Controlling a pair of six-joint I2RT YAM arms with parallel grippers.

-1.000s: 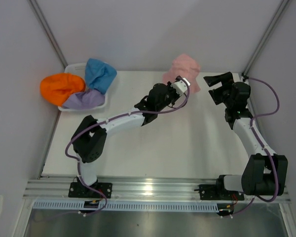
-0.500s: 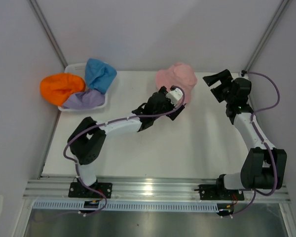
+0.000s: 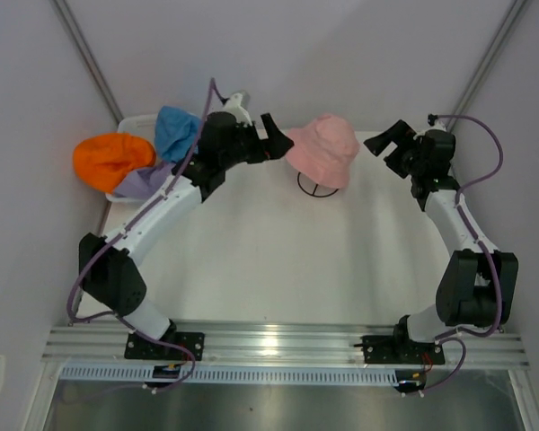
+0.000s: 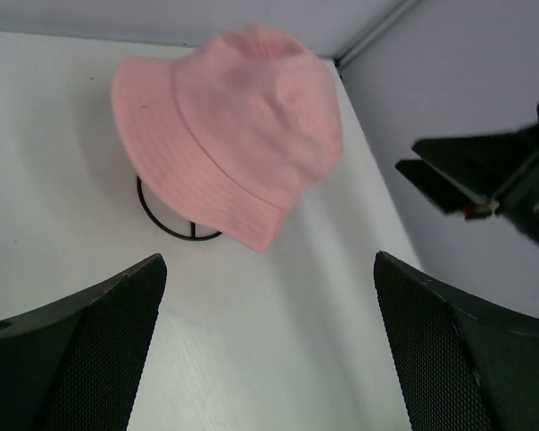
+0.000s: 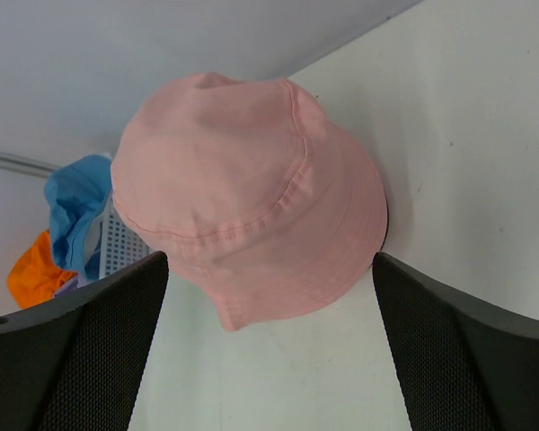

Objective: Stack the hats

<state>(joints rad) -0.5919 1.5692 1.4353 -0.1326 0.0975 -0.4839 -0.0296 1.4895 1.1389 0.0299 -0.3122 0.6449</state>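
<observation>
The pink hat (image 3: 322, 150) sits on top of the black wire stand (image 3: 313, 188) at the back middle of the table. It fills the upper part of the left wrist view (image 4: 229, 126) and of the right wrist view (image 5: 251, 197). My left gripper (image 3: 274, 142) is open just left of the pink hat, apart from it, with nothing between its fingers (image 4: 269, 359). To the hat's right my right gripper (image 3: 389, 147) is also open and empty (image 5: 269, 359). The blue hat (image 3: 180, 133), the orange hat (image 3: 112, 160) and the lavender hat (image 3: 149, 182) lie together in the basket.
The white mesh basket (image 3: 140, 119) stands at the back left corner, against the left wall. Grey walls close in the table at the back and on both sides. The stand's ring base (image 4: 175, 226) shows under the hat's brim.
My left gripper has opened and let go of the pink hat, which now rests on the stand. The left arm has swung back and to the left, towards the basket. The right gripper barely moved.
</observation>
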